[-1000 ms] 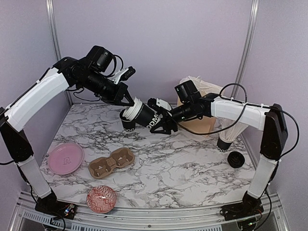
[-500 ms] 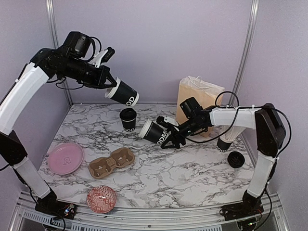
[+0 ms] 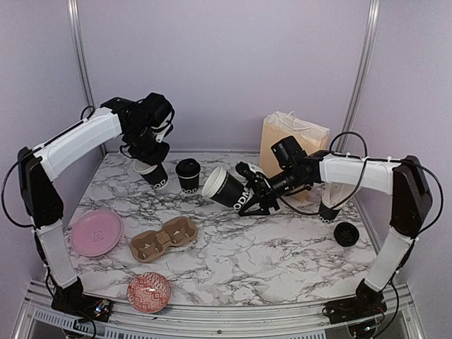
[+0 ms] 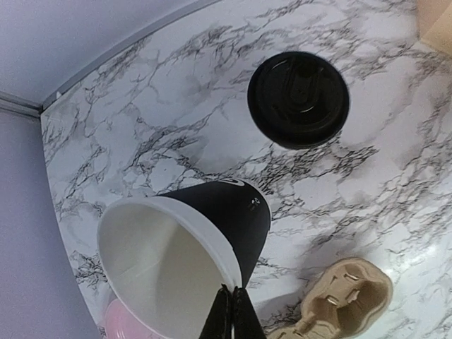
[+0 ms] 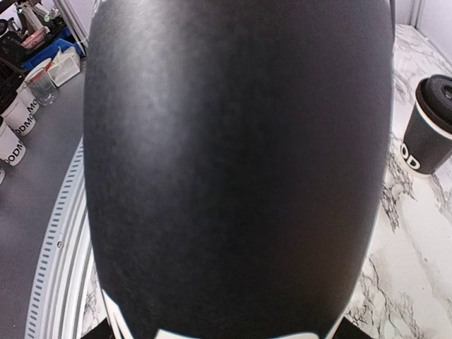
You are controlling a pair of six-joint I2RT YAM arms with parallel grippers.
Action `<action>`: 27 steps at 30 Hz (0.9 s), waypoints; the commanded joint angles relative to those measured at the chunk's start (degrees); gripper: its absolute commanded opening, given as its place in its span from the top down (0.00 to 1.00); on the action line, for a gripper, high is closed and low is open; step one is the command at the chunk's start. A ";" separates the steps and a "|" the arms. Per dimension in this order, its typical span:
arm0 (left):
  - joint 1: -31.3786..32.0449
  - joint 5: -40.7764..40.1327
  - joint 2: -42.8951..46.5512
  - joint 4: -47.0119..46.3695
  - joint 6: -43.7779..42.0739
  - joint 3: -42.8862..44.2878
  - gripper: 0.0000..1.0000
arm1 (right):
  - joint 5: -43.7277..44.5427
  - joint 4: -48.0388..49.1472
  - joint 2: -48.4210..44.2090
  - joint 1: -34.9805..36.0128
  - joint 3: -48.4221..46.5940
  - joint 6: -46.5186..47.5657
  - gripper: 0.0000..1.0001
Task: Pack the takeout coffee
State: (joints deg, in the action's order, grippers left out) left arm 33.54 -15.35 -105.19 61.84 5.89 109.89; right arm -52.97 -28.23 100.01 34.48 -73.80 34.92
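My left gripper (image 3: 150, 162) is shut on the white rim of an open black coffee cup (image 3: 157, 174), held low over the back left of the table. In the left wrist view its fingertips (image 4: 232, 314) pinch the rim, and the cup (image 4: 212, 212) shows its white inside. A lidded black cup (image 3: 188, 174) stands just right of it and also shows in the left wrist view (image 4: 298, 99). My right gripper (image 3: 256, 197) is shut on a second open cup (image 3: 227, 188), tilted with its mouth to the left above the table. That cup (image 5: 240, 169) fills the right wrist view.
A brown two-hole cup carrier (image 3: 164, 239) lies front left, beside a pink plate (image 3: 97, 232) and a red patterned bowl (image 3: 148, 291). A tan paper bag (image 3: 293, 148) stands at the back right. A black cup with white straws (image 3: 329, 207) and a round black lid (image 3: 346, 233) sit far right.
The two cups were held together a second ago and have come apart. My left gripper swung up and then down with its cup to beside the lidded cup. The right cup shifted only slightly.
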 commanded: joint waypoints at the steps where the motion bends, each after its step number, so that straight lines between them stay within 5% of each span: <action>1: -1.81 -5.76 -6.87 1.75 -2.04 -0.24 1.00 | -6.43 -2.45 -2.85 -0.23 -0.30 1.80 0.57; 10: -3.11 -3.52 -16.84 1.60 -3.17 4.07 0.99 | -7.43 -2.21 -5.09 0.18 1.60 2.48 0.57; 14: -3.13 -3.06 -16.43 1.61 -2.72 4.65 0.52 | -7.72 -2.24 -5.17 0.24 2.14 2.85 0.57; 16: -3.00 -3.27 -14.64 1.78 -2.23 5.10 0.44 | -7.89 -2.35 -5.04 0.22 2.18 3.07 0.57; 22: 0.15 2.85 0.26 -5.82 -2.54 2.16 0.32 | -8.78 -2.58 -4.66 0.22 2.14 3.06 0.56; 27: 3.80 27.01 19.15 -31.28 -7.69 -16.87 0.22 | -9.37 -2.80 -4.64 0.23 1.65 2.77 0.56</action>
State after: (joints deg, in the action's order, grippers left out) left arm 34.72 -8.67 -98.94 49.15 2.20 102.61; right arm -60.45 -30.50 96.36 34.50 -71.20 37.19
